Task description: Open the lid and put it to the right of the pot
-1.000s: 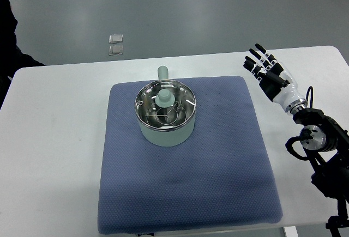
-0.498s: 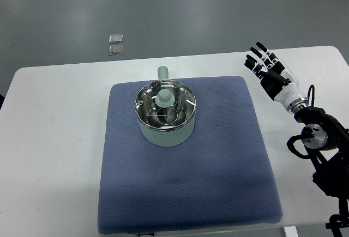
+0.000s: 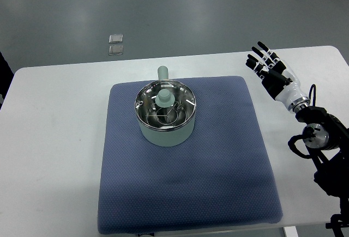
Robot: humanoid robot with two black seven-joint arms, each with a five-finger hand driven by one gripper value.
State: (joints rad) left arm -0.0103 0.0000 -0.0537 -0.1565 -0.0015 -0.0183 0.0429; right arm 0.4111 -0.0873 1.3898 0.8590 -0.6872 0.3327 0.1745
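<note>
A pale green pot (image 3: 165, 131) stands on the blue mat (image 3: 185, 193), its stub handle (image 3: 162, 73) pointing away from me. A glass lid (image 3: 165, 104) with a green knob (image 3: 164, 97) sits closed on the pot. My right hand (image 3: 265, 65) hovers over the white table to the right of the mat's far corner, fingers spread and holding nothing. It is well apart from the pot. The left arm does not show.
The white table (image 3: 54, 139) carries the mat. Two small clear squares (image 3: 115, 44) lie on the grey floor beyond the table. A dark shape (image 3: 4, 73) shows at the left edge. The right arm's joints and cables (image 3: 322, 139) fill the right edge.
The right hand has barely moved. The dark shape at the left edge has drawn back almost out of the picture. Pot and lid have not moved.
</note>
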